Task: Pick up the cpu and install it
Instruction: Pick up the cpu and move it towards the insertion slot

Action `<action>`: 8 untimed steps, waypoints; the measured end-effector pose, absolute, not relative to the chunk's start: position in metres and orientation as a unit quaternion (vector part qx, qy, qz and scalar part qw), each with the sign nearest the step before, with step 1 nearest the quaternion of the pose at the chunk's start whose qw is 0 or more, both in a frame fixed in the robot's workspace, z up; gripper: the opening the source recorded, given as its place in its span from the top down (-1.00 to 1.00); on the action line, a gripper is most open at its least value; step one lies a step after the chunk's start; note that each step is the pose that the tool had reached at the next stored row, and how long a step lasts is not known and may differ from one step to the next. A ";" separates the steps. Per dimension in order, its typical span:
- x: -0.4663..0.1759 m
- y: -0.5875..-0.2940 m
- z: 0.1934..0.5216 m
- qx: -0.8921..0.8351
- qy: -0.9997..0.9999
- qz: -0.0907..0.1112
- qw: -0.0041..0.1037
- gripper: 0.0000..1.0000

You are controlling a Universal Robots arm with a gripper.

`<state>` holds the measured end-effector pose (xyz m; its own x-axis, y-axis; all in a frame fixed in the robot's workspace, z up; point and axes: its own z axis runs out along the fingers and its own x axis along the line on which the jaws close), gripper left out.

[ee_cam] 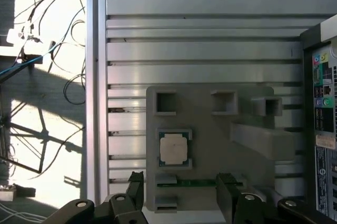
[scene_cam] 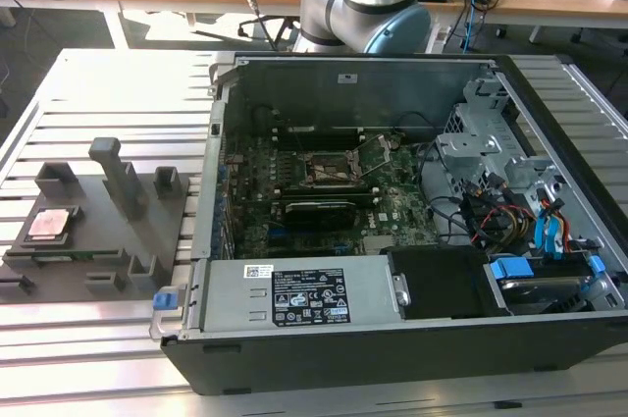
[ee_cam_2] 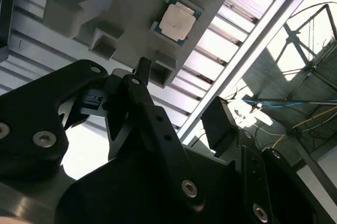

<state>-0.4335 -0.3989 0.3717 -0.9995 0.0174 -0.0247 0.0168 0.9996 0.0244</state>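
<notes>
Silvery-pink metal lid with a thin dark rim: the cpu [scene_cam: 54, 224] lies flat in a square pocket of the grey printed fixture [scene_cam: 108, 231], at left-centre of the exterior view. The fixture rests on the slotted aluminium surface [scene_cam: 98, 74], just beside the open PC case [scene_cam: 392, 358], with the cpu at the end away from the case.

The claw [ee_cam: 180, 190] is spread and holds nothing. In the first wrist view its two black fingers [ee_cam: 136, 184] straddle a gap, and the cpu lies beyond the tips, close to that gap's centreline and not touching. The chip is square, so it has no long axis. Its edges look square to the line joining the fingers.

My read is that the claw is lined up over the fixture but the pick isn't made yet.

The black socket frame [scene_cam: 329, 170] sits on the green motherboard at the centre of the exterior view, well apart from the cpu. The lid is smooth and matte-bright, and the fixture is dull, blocky plastic.
</notes>
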 end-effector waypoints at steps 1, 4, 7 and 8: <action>-0.434 -0.399 0.371 0.009 1.000 0.012 0.012 -0.32; -0.434 -0.399 0.369 0.009 1.000 0.012 0.012 -0.32; -0.434 -0.399 0.365 0.009 1.000 0.012 0.012 -0.32; -0.434 -0.399 0.365 0.009 1.000 0.012 0.012 -0.32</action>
<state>-0.4335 -0.3989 0.3647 -0.9995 0.0174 -0.0246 0.0168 0.9996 0.0244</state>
